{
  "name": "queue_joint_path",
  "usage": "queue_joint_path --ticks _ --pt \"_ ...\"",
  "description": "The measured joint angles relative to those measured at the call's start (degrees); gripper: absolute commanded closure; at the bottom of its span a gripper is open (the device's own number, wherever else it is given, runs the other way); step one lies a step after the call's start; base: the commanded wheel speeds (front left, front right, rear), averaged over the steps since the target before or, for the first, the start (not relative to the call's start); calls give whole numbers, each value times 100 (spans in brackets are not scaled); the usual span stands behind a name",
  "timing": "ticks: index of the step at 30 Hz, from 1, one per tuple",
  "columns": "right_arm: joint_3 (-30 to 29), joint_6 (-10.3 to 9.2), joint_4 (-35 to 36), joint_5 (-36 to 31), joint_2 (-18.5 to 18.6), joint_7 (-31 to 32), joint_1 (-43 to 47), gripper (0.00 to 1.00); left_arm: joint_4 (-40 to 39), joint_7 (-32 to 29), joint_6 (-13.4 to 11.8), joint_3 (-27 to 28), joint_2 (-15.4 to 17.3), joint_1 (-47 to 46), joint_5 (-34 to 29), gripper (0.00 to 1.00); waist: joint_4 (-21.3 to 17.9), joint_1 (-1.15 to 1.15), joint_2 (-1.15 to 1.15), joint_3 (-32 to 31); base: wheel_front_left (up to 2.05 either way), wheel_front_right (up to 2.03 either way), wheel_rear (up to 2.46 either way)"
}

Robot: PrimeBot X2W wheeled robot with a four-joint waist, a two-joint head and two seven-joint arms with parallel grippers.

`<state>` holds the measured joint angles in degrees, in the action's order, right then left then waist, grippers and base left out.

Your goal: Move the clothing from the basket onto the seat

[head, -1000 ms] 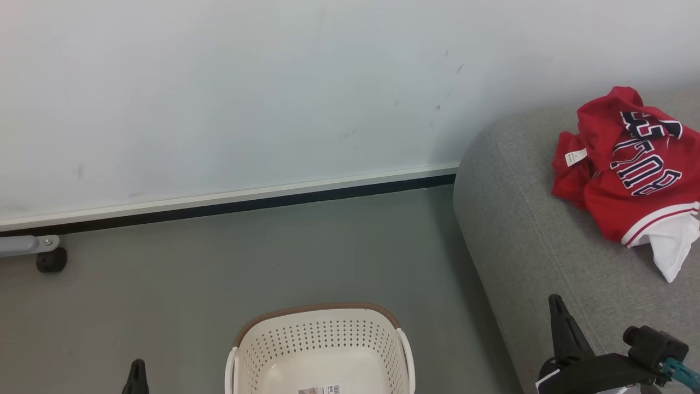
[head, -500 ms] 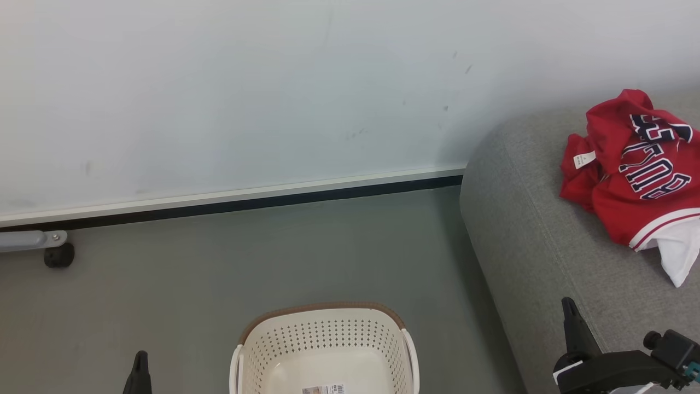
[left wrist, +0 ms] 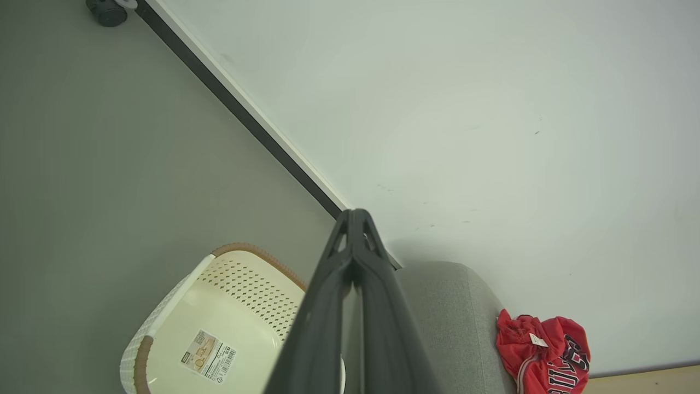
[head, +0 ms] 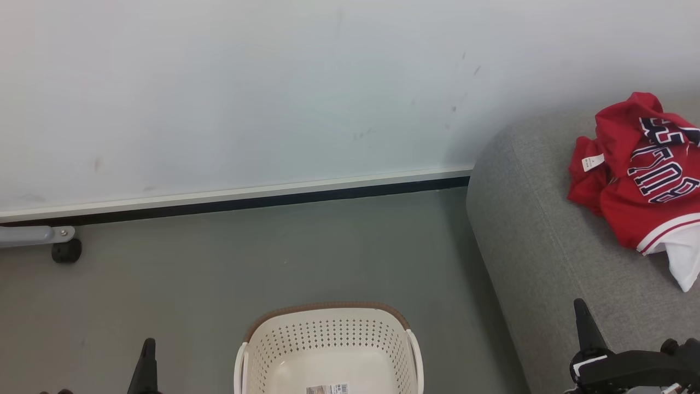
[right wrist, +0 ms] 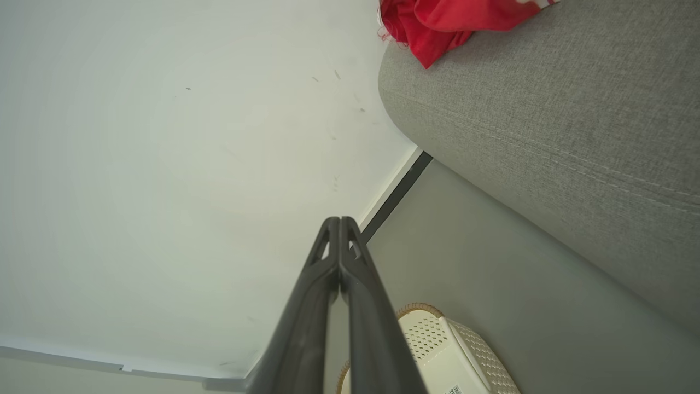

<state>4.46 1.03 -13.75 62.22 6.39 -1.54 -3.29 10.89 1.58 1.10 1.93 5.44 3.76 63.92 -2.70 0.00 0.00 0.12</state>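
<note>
Clothing (head: 640, 180): a red heap with dark, white-edged lettering; it lies on the seat (head: 536, 241) at the far right; a white piece (head: 686, 262) pokes out from under its near edge; a small white tag (head: 593, 162) shows on its left side; well apart from the basket and from both grippers
Seat: a grey sofa on the right; its rounded end points toward the wall; the right wrist view shows a stitched seam along its side
Basket (head: 328, 305): stands on the floor at near centre, left of the seat and apart from it; cream and perforated, with a brown rim at the far side; its pale bottom shows, with a barcode sticker (left wrist: 210, 357) on it
Left gripper (left wrist: 354, 214): fingers pressed together with tips meeting, nothing between them; at near left, just left of the basket, above the floor
Right gripper (right wrist: 339, 220): fingers pressed together with tips meeting, nothing between them; at near right by the seat's near part, well short of the clothing
Wall (head: 273, 82): pale with a few dark scuffs; a light skirting (head: 246, 192) with a dark strip under it runs along its foot
Floor (head: 246, 251): plain grey; a black caster (head: 66, 250) on a grey bracket sits at far left against the wall
</note>
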Motion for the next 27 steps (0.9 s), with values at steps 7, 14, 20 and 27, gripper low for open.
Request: queue_joint_path --ticks 7,14,20,27 --pt "-209 107 -57 498 -67 138 -86 100 123 -132 98 76 -33 -112 464 100 48 0 0 0 0 0 0" --pt "-452 212 -137 1102 -147 305 -86 100 212 -307 202 124 -107 -257 1024 100 102 0 0 -1 0 0 0" --pt "-630 302 -171 1523 -194 409 -87 100 311 -427 300 166 -154 -413 1441 100 143 0 0 -1 0 0 0" --pt "-840 404 -224 2049 -264 558 -94 100 412 -559 409 235 -199 -500 1900 100 190 0 0 -1 0 0 0"
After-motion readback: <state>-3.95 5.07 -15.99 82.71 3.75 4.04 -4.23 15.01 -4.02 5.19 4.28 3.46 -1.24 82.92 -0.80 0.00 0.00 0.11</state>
